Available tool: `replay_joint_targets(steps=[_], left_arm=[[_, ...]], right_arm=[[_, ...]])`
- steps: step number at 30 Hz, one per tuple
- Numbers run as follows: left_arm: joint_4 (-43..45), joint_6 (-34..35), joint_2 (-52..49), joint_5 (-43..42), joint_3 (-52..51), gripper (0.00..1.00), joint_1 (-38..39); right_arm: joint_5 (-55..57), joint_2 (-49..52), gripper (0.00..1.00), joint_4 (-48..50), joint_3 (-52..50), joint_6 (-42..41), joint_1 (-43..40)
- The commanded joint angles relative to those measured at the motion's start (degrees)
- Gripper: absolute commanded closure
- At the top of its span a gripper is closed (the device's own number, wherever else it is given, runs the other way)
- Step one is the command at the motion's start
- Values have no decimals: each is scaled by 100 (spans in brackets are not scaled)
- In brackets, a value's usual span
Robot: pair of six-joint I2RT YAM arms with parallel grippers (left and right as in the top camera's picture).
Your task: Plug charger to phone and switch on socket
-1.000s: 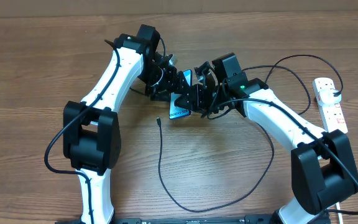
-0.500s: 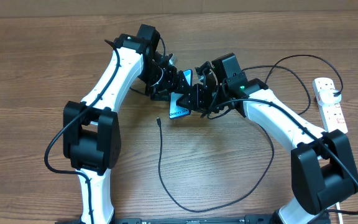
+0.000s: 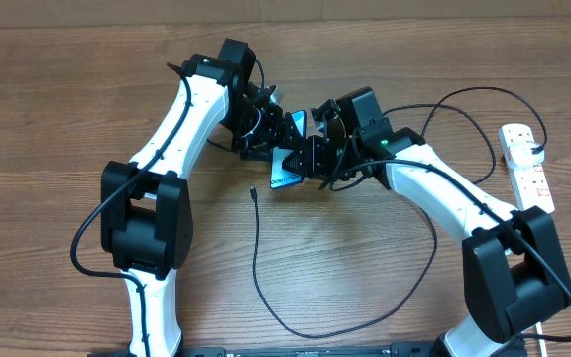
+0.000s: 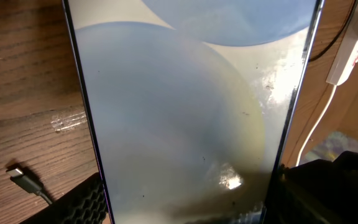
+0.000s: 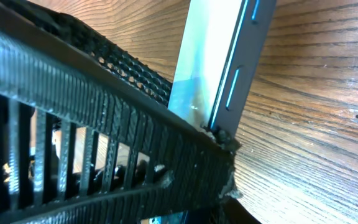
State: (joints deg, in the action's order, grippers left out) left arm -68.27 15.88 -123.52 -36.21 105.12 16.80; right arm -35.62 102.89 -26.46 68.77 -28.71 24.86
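Note:
The phone (image 3: 286, 177) is held tilted above the table's middle, its blue screen lit. My left gripper (image 3: 271, 134) is shut across its width; in the left wrist view the phone (image 4: 191, 112) fills the frame between the black fingers (image 4: 82, 202). My right gripper (image 3: 313, 159) meets the phone from the right, and its ribbed finger (image 5: 104, 106) lies against the phone's edge (image 5: 222, 56), still closing on it. The charger's connector tip (image 3: 253, 193) lies loose on the wood just below the phone, also seen as a small tip (image 4: 23, 177) in the left wrist view. The socket (image 3: 528, 164) lies at the right edge.
The black charger cable (image 3: 295, 332) loops down toward the front edge, then up and right behind the right arm to the socket. The socket's white cord (image 4: 319, 124) shows past the phone. Bare wooden table (image 3: 48, 119) lies left of the left arm.
The right gripper has closed a little on the phone and its arm has edged slightly left. The left gripper, the phone and the cable stay where they were.

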Motion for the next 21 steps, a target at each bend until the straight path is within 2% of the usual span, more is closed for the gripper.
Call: replay_joint_targets(steps=[1, 3, 5, 7, 12, 17, 21], left_arm=[[-48, -153, 181, -282, 4, 35, 52], [-46, -153, 181, -282, 4, 35, 52], [-42, -153, 181, -278, 4, 34, 50], [-44, -155, 181, -278, 4, 34, 50], [-42, -153, 181, -247, 4, 30, 50], [-46, -157, 181, -22, 4, 16, 50], [-92, -179, 181, 79, 4, 9, -31]], right_arm=[[254, 4, 72, 133, -24, -9, 96], [256, 4, 78, 142, -24, -42, 142], [256, 7, 90, 190, -24, -136, 208], [258, 7, 96, 247, -24, -136, 225], [258, 4, 96, 284, -24, -136, 225], [260, 4, 96, 284, -24, -136, 179], [256, 4, 96, 236, -24, -133, 76]])
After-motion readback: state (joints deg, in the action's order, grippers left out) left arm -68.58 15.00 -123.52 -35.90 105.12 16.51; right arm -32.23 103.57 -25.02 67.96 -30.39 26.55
